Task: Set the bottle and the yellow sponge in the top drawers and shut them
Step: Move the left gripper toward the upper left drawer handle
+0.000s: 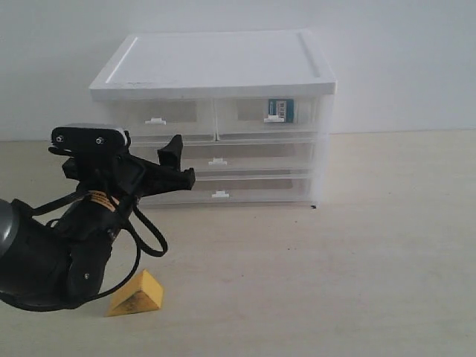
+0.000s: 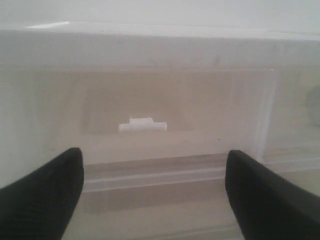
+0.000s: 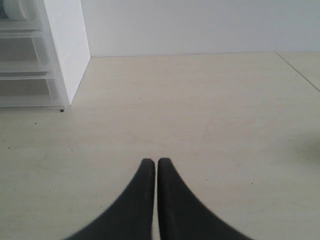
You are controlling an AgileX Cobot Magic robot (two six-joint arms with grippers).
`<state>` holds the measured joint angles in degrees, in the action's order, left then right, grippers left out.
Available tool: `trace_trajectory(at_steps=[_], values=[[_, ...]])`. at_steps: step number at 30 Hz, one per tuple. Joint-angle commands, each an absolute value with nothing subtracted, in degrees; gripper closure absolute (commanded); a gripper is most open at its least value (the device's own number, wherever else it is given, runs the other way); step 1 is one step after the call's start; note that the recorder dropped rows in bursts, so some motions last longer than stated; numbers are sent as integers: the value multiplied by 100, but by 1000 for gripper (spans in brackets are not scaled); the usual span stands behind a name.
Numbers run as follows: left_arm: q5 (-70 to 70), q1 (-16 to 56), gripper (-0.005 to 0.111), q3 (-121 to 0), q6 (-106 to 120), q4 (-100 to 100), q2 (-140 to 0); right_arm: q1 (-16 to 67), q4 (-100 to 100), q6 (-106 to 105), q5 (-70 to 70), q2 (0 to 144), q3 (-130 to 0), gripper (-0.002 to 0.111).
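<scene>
Yellow sponge (image 1: 137, 294) lies well apart from the spread left claw (image 1: 183, 159).

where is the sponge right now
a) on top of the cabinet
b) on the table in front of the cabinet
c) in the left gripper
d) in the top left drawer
b: the sponge lies on the table in front of the cabinet, and the left gripper is open with nothing in it.
</scene>
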<state>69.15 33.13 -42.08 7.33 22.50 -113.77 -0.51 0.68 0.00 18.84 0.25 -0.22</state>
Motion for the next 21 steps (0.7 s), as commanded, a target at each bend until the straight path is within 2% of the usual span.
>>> trace_trajectory(at_steps=[1,10,14,21], values=[[6996,3319,33,-4389,856,2499,-11424,-64,75,0,1836,0,0,108],[6996,3319,33,-4677,885,2608,-11437,-64,75,0,1836,0,0,108],[6996,3319,38,-4827,1313,2618,-11469,-64,75,0,1836,0,0,108],[6996,3252,39,-5132,1367,3041,-12023,-64,75,0,1846,0,0,108]])
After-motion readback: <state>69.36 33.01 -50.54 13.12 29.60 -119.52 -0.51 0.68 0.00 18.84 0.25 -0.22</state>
